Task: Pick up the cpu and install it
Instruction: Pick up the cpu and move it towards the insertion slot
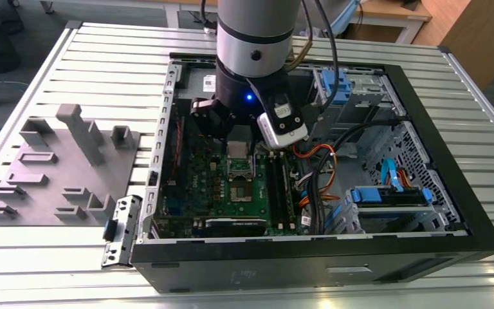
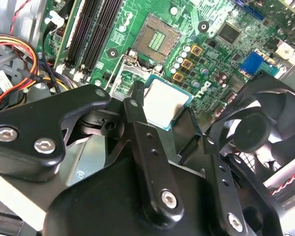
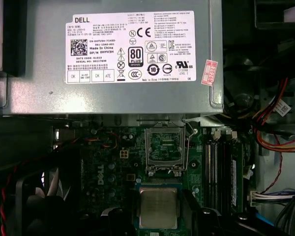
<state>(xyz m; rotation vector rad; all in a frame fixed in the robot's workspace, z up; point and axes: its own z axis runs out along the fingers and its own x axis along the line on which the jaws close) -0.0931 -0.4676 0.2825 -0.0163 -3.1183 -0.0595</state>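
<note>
Claw (image 2: 165,109) is clamped on the cpu (image 2: 163,101), w/ dark fingers (image 2: 137,118) against two opposite edges of the chip. The chip's silver-grey top faces the cams in both wrist views. The cpu is held clear of the green motherboard (image 3: 108,162), just beside the socket (image 3: 163,146) and not seated in it. The socket is open, its dark centre bare inside the metal frame. RAM slots (image 2: 93,29) run along one side of the socket. A grey power supply box (image 3: 118,98) sits just beyond the socket, and a black fan (image 2: 260,123) is near the claw. In the exterior view the arm (image 1: 251,38) reaches down into the open PC case (image 1: 316,270), w/ the claw low over the board approx mid-case. Orange and red cables (image 1: 316,161) loop just to the exterior view's right of it. A grey plastic tray (image 1: 49,174) lies on the slatted metal surface (image 1: 101,58) at the exterior view's left, apart from the case.
</note>
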